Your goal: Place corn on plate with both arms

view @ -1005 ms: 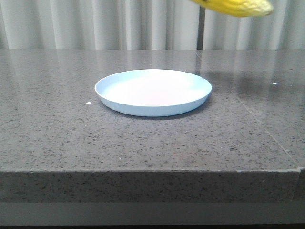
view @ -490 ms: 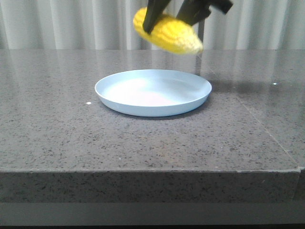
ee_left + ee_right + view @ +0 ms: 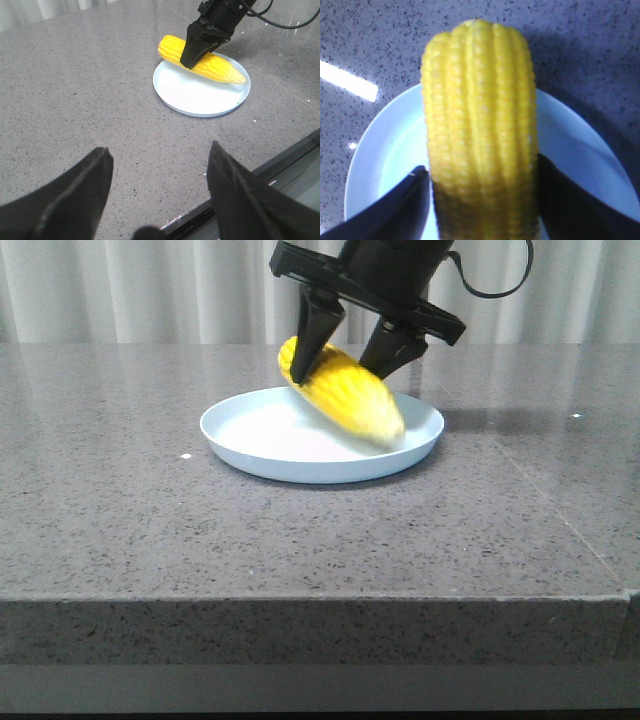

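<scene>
The yellow corn (image 3: 342,392) hangs tilted just over the pale blue plate (image 3: 226,434), its paler tip low toward the plate's right rim. My right gripper (image 3: 338,370) comes down from above and is shut on the corn's thicker half, one black finger on each side. In the right wrist view the corn (image 3: 480,115) fills the space between that gripper's (image 3: 480,172) fingers, with the plate (image 3: 385,150) beneath. The left wrist view shows corn (image 3: 212,64) and plate (image 3: 200,100) far off. My left gripper (image 3: 157,152) is open over bare table.
The plate stands mid-table on a speckled grey stone top (image 3: 120,500). The table's front edge (image 3: 320,600) runs across the near side, and my left gripper hangs close to that edge (image 3: 235,187). Pale curtains (image 3: 150,290) close off the back.
My right gripper has come in from the upper right and dropped with the corn, from high above the table to just over the plate. The plate has stayed put.
</scene>
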Robot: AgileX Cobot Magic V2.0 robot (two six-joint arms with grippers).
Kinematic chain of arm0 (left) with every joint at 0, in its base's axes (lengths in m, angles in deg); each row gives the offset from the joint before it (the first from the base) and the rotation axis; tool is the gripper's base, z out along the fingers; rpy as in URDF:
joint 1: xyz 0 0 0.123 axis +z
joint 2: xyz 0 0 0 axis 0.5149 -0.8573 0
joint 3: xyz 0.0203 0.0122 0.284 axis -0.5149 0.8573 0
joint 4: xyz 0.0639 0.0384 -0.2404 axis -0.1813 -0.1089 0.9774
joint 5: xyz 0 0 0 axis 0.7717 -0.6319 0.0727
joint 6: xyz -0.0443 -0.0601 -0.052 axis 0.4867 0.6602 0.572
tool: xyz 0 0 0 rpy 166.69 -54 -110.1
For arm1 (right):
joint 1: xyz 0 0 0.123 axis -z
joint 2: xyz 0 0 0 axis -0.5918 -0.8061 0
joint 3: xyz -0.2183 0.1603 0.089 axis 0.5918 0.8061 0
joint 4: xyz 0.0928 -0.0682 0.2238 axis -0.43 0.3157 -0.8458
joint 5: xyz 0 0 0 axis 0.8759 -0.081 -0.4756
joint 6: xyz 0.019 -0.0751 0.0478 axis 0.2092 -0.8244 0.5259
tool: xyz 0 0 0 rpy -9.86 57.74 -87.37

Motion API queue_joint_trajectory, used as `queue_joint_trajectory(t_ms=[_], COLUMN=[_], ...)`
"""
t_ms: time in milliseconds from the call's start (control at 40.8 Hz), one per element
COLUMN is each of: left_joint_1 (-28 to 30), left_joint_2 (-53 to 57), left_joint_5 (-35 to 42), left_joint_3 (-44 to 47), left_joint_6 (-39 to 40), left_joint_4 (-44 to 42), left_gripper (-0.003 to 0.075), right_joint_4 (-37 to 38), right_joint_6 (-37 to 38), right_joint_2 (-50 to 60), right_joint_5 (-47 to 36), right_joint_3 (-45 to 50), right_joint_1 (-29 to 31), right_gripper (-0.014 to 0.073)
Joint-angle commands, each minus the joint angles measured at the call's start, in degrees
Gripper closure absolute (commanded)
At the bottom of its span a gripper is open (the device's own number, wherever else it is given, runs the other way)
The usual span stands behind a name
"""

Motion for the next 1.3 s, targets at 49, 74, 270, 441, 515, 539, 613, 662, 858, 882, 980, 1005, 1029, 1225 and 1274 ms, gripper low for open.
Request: queue_joint_trajectory(t_ms=[49, 74, 270, 441, 515, 539, 613, 662, 858, 882, 980, 1005, 1029, 1225, 1274], left_joint_1=[-0.4, -0.4, -0.4, -0.4, -0.4, -0.4, -0.4, -0.4, -0.4, -0.4, -0.4, -0.4, -0.4, -0.4, -0.4], left_joint_2=[-0.4, -0.4, -0.4, -0.4, -0.4, -0.4, -0.4, -0.4, -0.4, -0.4, -0.4, -0.4, -0.4, -0.4, -0.4], left_joint_5=[4.1, 4.1, 4.1, 4.1, 4.1, 4.1, 4.1, 4.1, 4.1, 4.1, 4.1, 4.1, 4.1, 5.0, 5.0], left_joint_3=[-1.3, -1.3, -1.3, -1.3, -1.3, -1.3, -1.3, -1.3, -1.3, -1.3, -1.3, -1.3, -1.3, -1.3, -1.3], left_joint_6=[0.6, 0.6, 0.6, 0.6, 0.6, 0.6, 0.6, 0.6, 0.6, 0.6, 0.6, 0.6, 0.6, 0.6, 0.6], left_joint_4=[-0.2, -0.2, -0.2, -0.2, -0.2, -0.2, -0.2, -0.2, -0.2, -0.2, -0.2, -0.2, -0.2, -0.6, -0.6], left_gripper=[0.0302, 0.0302, 0.0302, 0.0302, 0.0302, 0.0302, 0.0302, 0.0302, 0.0302, 0.0302, 0.0302, 0.0302, 0.0302, 0.0302, 0.0302], right_joint_4=[-1.1, -0.8, 5.5, 12.4, 15.5, 16.4, 19.5, 21.9, 23.4, 23.4, 23.4, 23.4, 23.4, 23.4, 23.4], right_joint_6=[-1.7, -1.7, -1.8, -2.5, -3.1, -3.1, -3.1, -3.1, -3.1, -3.1, -3.1, -3.1, -3.1, -3.1, -3.1], right_joint_2=[4.5, 4.8, 9.7, 16.7, 19.9, 20.9, 24.3, 26.4, 35.8, 37.2, 42.7, 43.8, 44.9, 54.8, 57.2], right_joint_5=[-2.2, -2.2, -1.5, 1.5, 3.8, 4.4, 6.6, 7.9, 8.2, 8.0, 6.8, 6.4, 6.1, 4.0, 3.3], right_joint_3=[-1.9, -1.9, -1.9, -1.9, -1.9, -1.8, -1.8, -1.7, 3.1, 4.0, 9.0, 10.5, 11.6, 21.6, 24.1], right_joint_1=[0.0, 0.0, 0.0, -0.2, -0.6, -0.8, -1.5, -2.0, -2.5, -2.5, -2.5, -2.5, -2.5, -2.5, -2.5], right_gripper=[-0.0064, -0.0063, -0.0062, -0.0062, -0.0062, -0.0062, -0.0062, -0.0062, -0.0062, -0.0062, -0.0062, -0.0062, -0.0062, -0.0062, -0.0062])
